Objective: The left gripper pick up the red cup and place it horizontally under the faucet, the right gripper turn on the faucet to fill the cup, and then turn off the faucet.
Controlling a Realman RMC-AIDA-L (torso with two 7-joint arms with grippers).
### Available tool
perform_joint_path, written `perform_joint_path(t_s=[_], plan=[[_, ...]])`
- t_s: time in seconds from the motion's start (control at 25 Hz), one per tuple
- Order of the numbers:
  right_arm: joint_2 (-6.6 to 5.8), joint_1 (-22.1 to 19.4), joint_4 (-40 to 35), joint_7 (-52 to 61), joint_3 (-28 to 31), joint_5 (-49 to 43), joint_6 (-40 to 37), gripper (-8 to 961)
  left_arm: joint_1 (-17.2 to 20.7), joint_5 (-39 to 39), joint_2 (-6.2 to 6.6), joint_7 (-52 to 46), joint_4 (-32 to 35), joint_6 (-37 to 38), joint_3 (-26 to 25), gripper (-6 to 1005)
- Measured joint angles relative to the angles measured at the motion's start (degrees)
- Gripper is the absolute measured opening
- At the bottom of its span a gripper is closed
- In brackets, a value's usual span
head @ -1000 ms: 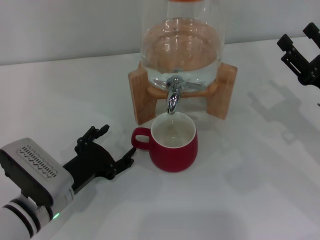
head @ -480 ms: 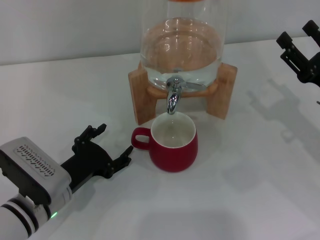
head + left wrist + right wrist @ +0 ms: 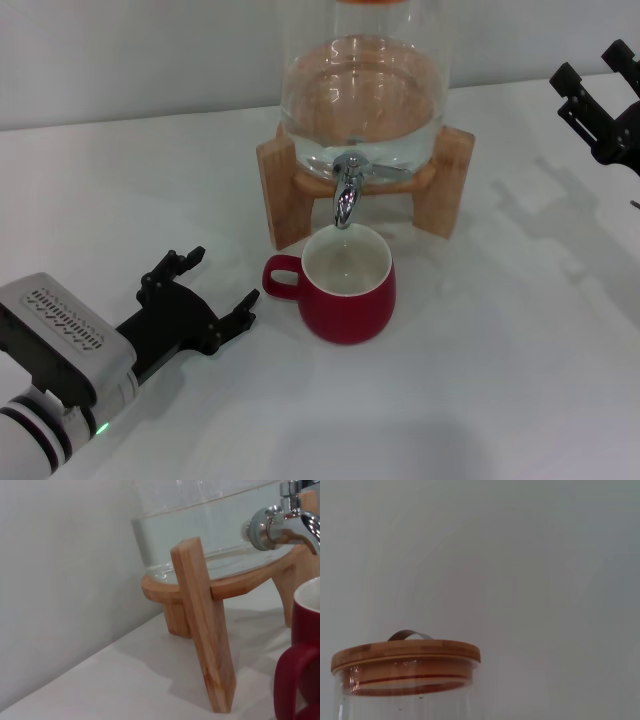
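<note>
One squat red cup (image 3: 346, 286) upright under faucet (image 3: 346, 195) — left gripper (image 3: 211, 293) jaws spread, empty.

- one red cup (image 3: 346, 290)
- one faucet (image 3: 347, 190)
- one glass dispenser (image 3: 362, 85), with one wooden stand (image 3: 283, 190) and one wooden lid (image 3: 405, 655)
- two tools: left tool (image 3: 212, 290), right tool (image 3: 598, 80)
- one counter (image 3: 500, 380)

Our left gripper (image 3: 215, 285) is a black two-fingered claw on a grey boxy wrist with a vent grille. Behind it we have a white arm with black bands and one small green light. Our right gripper (image 3: 598, 85) is all black.
</note>
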Motion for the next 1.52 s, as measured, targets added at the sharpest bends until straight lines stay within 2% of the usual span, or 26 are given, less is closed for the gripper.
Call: perform_joint_path(t_s=[0.44, 0.92, 1.32, 1.52], plan=[[0.0, 0.2, 0.0, 0.0, 0.1, 0.0, 0.4, 777, 0.0, 0.2, 0.14, 0.0, -0.3, 0.0, -1.5, 875], [-0.06, 0.2, 0.0, 0.0, 0.2, 0.3, 0.7, 778, 0.2, 3.9, 0.24, 0.1, -2.8, -1.2, -7.5, 867], [-0.17, 1.0, 0.0, 0.0, 0.3, 0.6, 0.9, 777, 2.2, 4.0, -0.05, 0.1, -2.5, -9.1, -16.6, 866], [-0.16, 1.2, -0.4, 0.0, 0.3, 0.6, 1.0, 778, 3.8, -1.8, -0.14, 0.1, -1.7, -14.7, -19.9, 866]])
